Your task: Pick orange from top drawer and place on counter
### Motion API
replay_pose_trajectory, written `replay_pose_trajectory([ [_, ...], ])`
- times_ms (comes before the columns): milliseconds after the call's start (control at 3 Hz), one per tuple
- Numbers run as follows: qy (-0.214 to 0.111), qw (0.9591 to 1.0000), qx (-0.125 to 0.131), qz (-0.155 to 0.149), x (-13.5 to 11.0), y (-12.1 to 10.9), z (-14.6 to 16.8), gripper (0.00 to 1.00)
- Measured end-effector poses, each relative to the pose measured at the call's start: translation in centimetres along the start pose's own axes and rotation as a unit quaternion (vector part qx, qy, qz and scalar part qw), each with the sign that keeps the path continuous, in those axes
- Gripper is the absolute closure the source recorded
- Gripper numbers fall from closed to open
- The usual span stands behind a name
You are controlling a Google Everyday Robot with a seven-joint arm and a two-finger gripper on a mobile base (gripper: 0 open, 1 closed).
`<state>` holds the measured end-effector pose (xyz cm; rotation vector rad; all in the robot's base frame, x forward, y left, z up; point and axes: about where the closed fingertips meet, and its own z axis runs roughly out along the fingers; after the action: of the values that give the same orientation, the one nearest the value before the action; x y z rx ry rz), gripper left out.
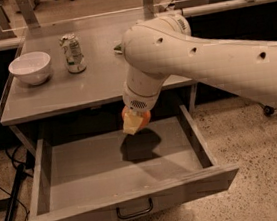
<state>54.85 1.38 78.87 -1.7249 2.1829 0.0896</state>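
The top drawer is pulled open, with a dark loop handle on its front panel. My gripper hangs from the white arm above the back of the drawer, just in front of the counter's edge. It is shut on the orange, which shows between the pale fingers and is lifted clear of the drawer floor, casting a shadow below. The grey counter lies just behind and above the gripper.
On the counter stand a white bowl at the left and a drink can next to it. A green bag is mostly hidden behind the arm. A long pale-edged counter runs behind. A dark cable lies left of the drawer.
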Motion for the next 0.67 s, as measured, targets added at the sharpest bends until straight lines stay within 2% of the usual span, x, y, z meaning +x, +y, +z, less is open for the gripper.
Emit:
replay_pose_trajectory([
  [333, 0.005, 0.9999, 0.012, 0.007, 0.3, -1.0, -1.4, 1.0],
  [667, 0.015, 0.9992, 0.035, 0.012, 1.0, -3.7, -4.0, 1.0],
])
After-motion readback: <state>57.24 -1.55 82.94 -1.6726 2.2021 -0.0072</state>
